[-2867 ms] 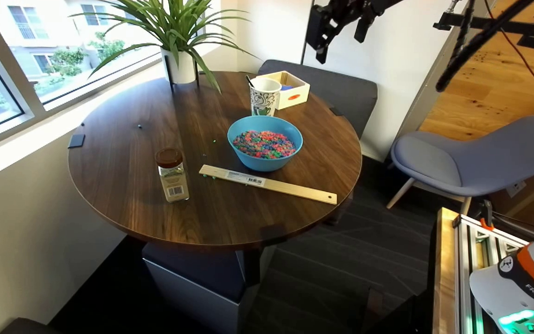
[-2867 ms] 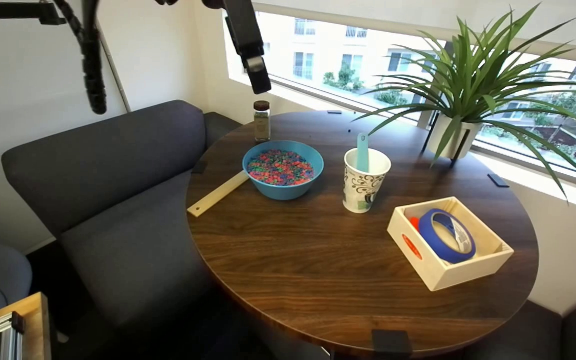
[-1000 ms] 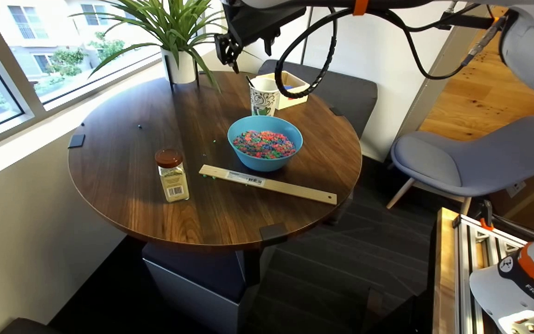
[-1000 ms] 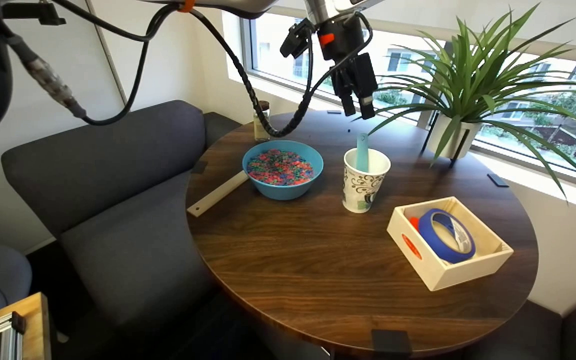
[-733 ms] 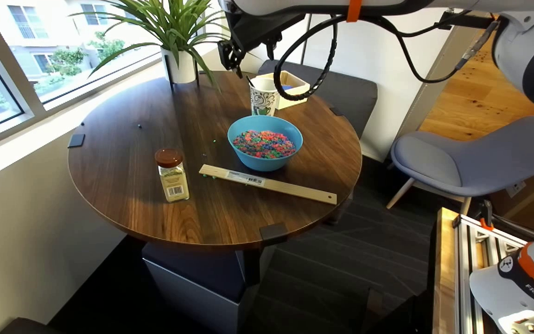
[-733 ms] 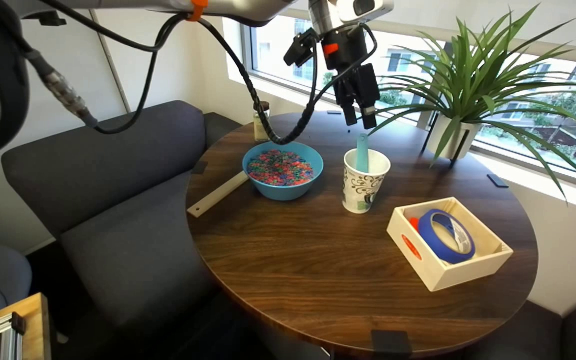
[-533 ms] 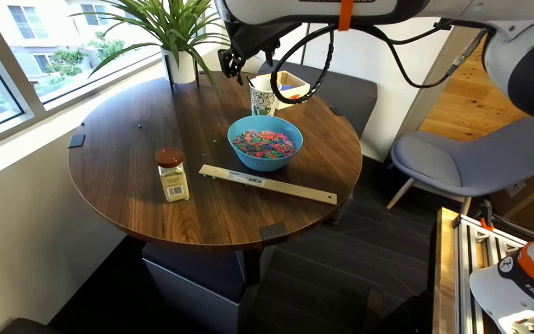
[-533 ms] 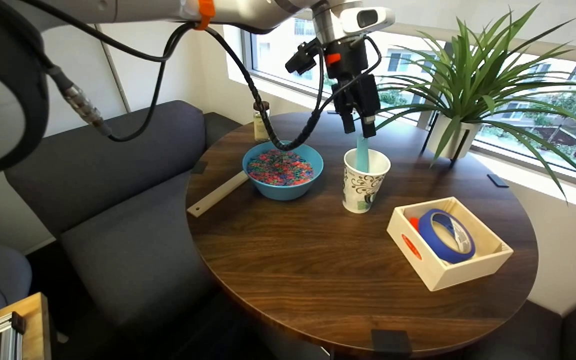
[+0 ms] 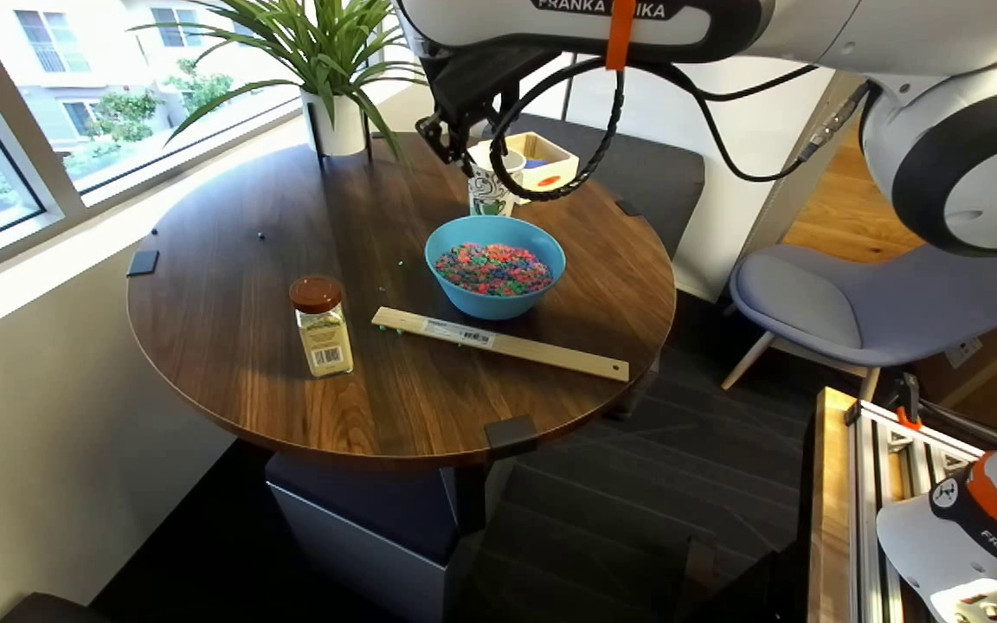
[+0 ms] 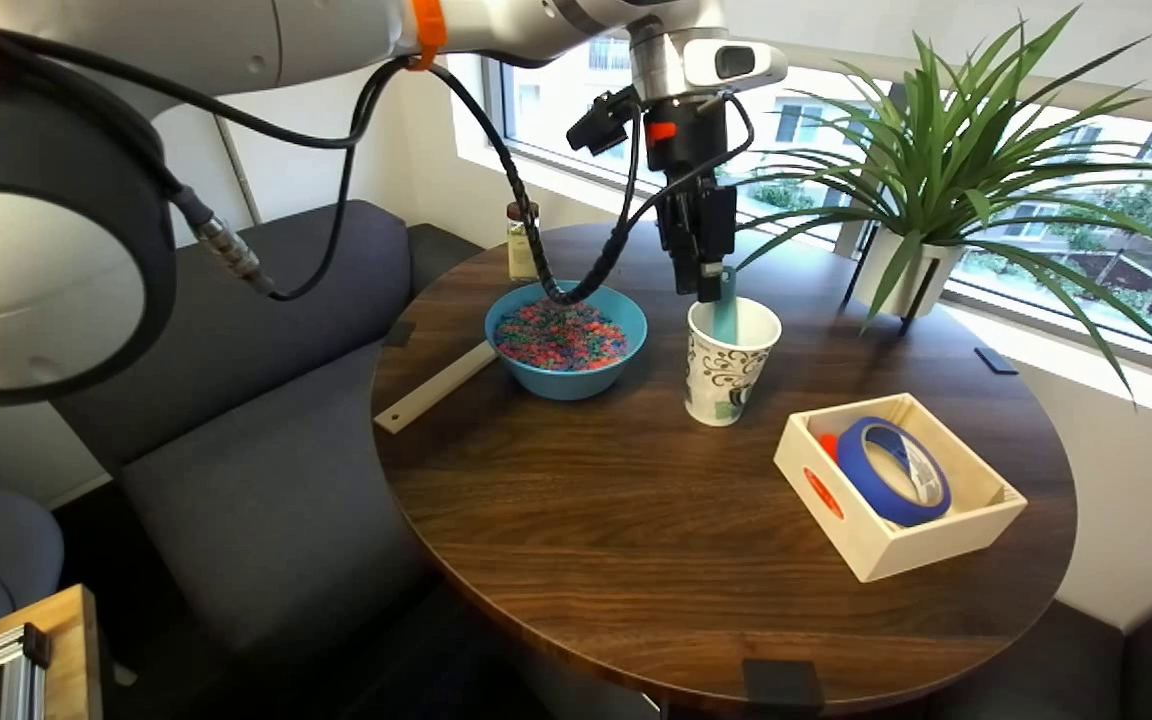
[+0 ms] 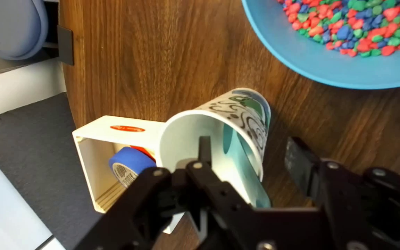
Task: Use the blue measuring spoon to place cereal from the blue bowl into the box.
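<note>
Wrist view: the claw (image 11: 248,149) gapes above a wood-grained table (image 11: 151,69), a grey seat (image 11: 36,166) alongside.

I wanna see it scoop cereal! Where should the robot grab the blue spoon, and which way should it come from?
Probably by the handle of the blue spoon, coming down from above. That flat end sticks up past the rim of the patterned cup, while the other end is down inside, so the top looks easiest to reach. The jaws could pinch its flat faces.
</note>
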You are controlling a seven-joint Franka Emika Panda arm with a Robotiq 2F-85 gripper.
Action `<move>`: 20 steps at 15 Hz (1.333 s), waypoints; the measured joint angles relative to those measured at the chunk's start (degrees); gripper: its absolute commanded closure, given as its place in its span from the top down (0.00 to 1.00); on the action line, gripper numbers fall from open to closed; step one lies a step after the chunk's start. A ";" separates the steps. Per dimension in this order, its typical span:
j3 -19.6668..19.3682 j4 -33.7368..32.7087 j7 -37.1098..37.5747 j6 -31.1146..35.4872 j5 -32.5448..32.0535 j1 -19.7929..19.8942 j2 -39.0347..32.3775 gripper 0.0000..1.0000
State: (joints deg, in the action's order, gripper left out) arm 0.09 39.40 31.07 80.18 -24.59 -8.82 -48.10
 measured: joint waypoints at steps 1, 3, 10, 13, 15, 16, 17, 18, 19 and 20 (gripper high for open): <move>0.08 -0.94 0.00 -0.01 0.39 0.02 -0.45 0.61; 0.28 -2.67 0.00 0.00 1.13 0.03 -1.24 0.67; 0.25 -6.15 0.59 2.31 1.17 0.13 -3.81 0.64; -0.11 -6.66 1.46 5.10 0.83 0.14 -4.74 0.65; -0.79 -6.91 1.97 5.65 0.28 0.00 -5.05 0.66; -1.13 -7.09 2.20 5.65 -0.07 -0.09 -5.13 0.66; -1.47 -7.26 2.37 5.65 -0.37 -0.19 -5.18 0.65; -1.78 -7.38 2.51 5.65 -0.62 -0.29 -5.22 0.64; -1.99 -7.47 2.54 5.64 -0.86 -0.37 -5.25 0.62; -2.12 -7.50 2.54 5.57 -1.07 -0.48 -5.25 0.59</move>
State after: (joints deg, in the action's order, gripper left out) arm -2.03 31.91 33.61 85.75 -25.66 -9.30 -53.35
